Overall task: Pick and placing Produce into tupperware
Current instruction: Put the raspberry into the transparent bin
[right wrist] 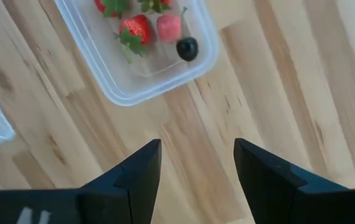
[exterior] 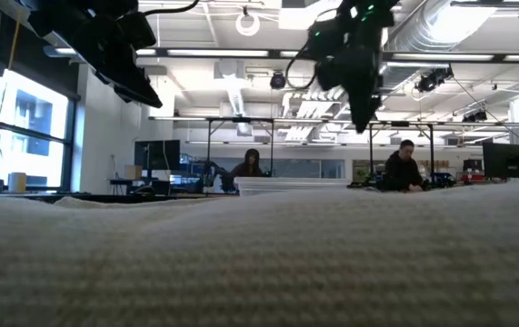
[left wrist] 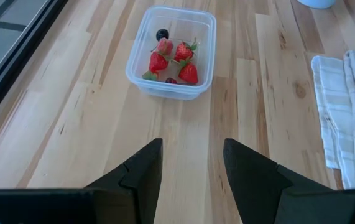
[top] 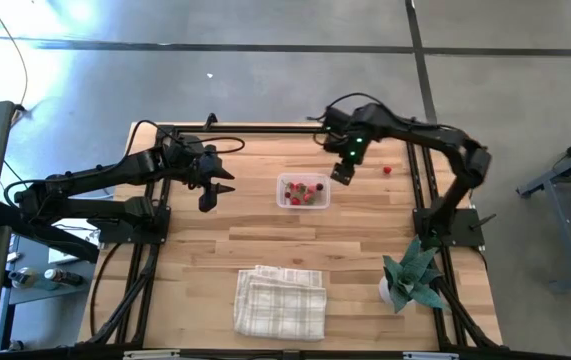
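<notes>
Spanning pale wood planks, the table fronts an office; both tools spread, empty.

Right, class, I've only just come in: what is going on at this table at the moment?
A two-armed robot is sorting produce into the tupperware in the middle of the table. Several strawberries and a dark berry already lie inside. One red piece is still out on the wood to the right. Both claws are open and empty: the left claw hangs left of the container, the right claw just beside its right edge. A folded cloth and a plant sit nearer the front.
</notes>
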{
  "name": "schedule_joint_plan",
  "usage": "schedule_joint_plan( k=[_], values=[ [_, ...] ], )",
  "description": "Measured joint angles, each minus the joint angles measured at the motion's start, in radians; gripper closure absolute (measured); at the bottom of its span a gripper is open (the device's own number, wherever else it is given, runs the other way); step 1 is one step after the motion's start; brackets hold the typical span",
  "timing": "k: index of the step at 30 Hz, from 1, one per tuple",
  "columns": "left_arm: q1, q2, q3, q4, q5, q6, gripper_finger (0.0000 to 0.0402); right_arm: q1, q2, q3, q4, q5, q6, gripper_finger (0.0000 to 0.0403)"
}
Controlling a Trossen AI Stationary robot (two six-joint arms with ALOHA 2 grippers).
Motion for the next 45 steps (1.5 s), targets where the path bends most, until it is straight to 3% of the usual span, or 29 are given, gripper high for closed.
schedule_joint_plan(
  k=[12, 21, 27, 33, 36, 45],
  values=[
    [0.000, 0.000, 0.000, 0.000, 0.000, 0.000, 0.0243, -0.003, -0.320, -0.099, 0.004, 0.068, 0.358, 0.0209],
    [0.000, 0.000, 0.000, 0.000, 0.000, 0.000, 0.0243, -0.013, -0.417, -0.109, -0.006, 0.149, 0.496, 0.0209],
    [0.000, 0.000, 0.000, 0.000, 0.000, 0.000, 0.0243, -0.117, -0.376, -0.109, -0.026, 0.204, 0.467, 0.0209],
    [0.000, 0.000, 0.000, 0.000, 0.000, 0.000, 0.0243, -0.315, -0.255, -0.137, -0.013, 0.139, 0.302, 0.0209],
    [0.000, 0.000, 0.000, 0.000, 0.000, 0.000, 0.0243, -0.379, -0.216, -0.219, 0.038, 0.079, 0.233, 0.0209],
    [0.000, 0.000, 0.000, 0.000, 0.000, 0.000, 0.0243, -0.490, -0.243, -0.525, 0.260, 0.076, 0.185, 0.0214]
  ],
)
